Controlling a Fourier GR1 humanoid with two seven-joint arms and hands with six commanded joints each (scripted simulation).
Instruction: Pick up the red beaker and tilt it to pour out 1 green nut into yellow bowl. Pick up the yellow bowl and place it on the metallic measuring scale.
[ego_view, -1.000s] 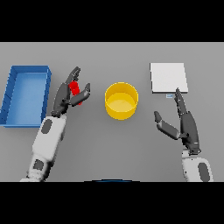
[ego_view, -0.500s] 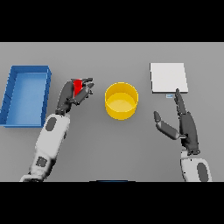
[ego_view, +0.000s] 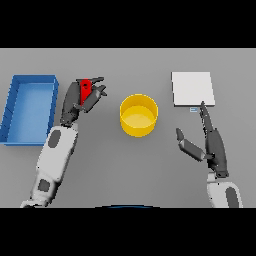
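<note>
My left hand (ego_view: 79, 100) is shut on the small red beaker (ego_view: 85, 90), holding it up left of the yellow bowl (ego_view: 139, 115). The beaker leans, and only part of it shows between my fingers and thumb. The bowl stands upright in the middle of the grey table, and its inside looks plain yellow. The metallic measuring scale (ego_view: 192, 88), a pale square plate, lies at the far right. My right hand (ego_view: 212, 142) is open below the scale, to the right of the bowl, fingers straight and pointing towards the scale's near edge.
A blue rectangular bin (ego_view: 29, 108) lies at the left edge of the table, close beside my left forearm.
My left hand has closed on the red beaker and lifted it, drawing it up and slightly left. My right hand has stayed put.
</note>
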